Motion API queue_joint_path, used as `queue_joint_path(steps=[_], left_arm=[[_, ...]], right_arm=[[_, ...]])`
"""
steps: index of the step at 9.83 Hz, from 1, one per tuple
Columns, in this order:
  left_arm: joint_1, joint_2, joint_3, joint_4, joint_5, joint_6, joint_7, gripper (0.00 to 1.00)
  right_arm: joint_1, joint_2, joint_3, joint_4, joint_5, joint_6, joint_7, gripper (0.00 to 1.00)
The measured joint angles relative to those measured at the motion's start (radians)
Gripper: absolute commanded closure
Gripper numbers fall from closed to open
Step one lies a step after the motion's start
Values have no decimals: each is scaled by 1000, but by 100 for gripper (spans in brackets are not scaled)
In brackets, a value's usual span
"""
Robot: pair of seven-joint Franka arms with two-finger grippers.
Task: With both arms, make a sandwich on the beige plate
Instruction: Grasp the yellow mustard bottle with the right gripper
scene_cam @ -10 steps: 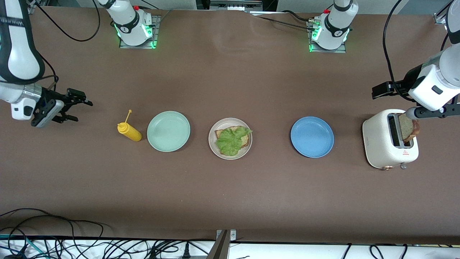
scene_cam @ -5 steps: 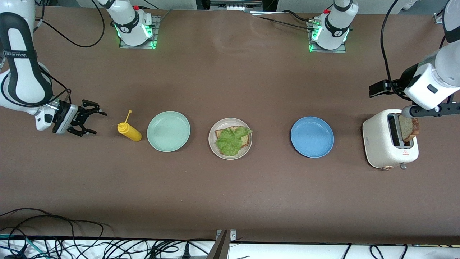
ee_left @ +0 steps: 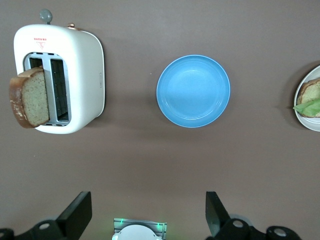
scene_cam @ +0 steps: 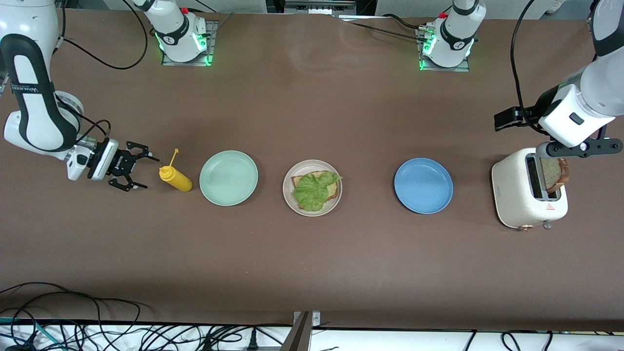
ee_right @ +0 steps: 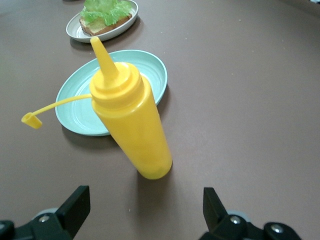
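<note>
Right gripper (scene_cam: 139,172) gapes empty, upright bottle (scene_cam: 175,179) just ahead; left gripper (ee_left: 148,212), open too, hovers high, off to one side of toaster's bread (scene_cam: 555,173).

Bright even overhead light; soft short shadows, sharp focus, no glare

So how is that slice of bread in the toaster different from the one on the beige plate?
The toaster slice stands on edge, sticking up out of the white toaster; the plate slice lies flat on the beige plate. The toaster slice is bare, while a lettuce leaf covers most of the plate slice. The open left gripper is high up and off to the side of the toaster slice; no gripper is near the plate slice. Both are brown bread with a darker crust.
</note>
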Motion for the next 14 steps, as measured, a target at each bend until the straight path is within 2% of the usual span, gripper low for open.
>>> queue_joint_path(steps=[6,7,8,9,10,12,14], left_arm=[[1,0,16,0,0,0,-3,0],[3,0,18,0,0,-1,-3,0],[5,1,18,0,0,-1,-3,0],[6,1,19,0,0,-1,-3,0],[5,3,19,0,0,-1,-3,0],[1,12,16,-1,0,-1,-3,0],[0,21,16,-1,0,-1,-3,0]], right_arm=[[0,40,82,2,108,-2,-148,1],[0,41,90,2,121,-2,-162,10],[0,42,94,2,123,-2,-168,24],[0,44,95,2,124,-2,-172,48],[0,46,96,2,124,-2,-176,68],[0,51,97,3,127,-2,-179,87],[0,51,97,10,127,-1,-177,96]])
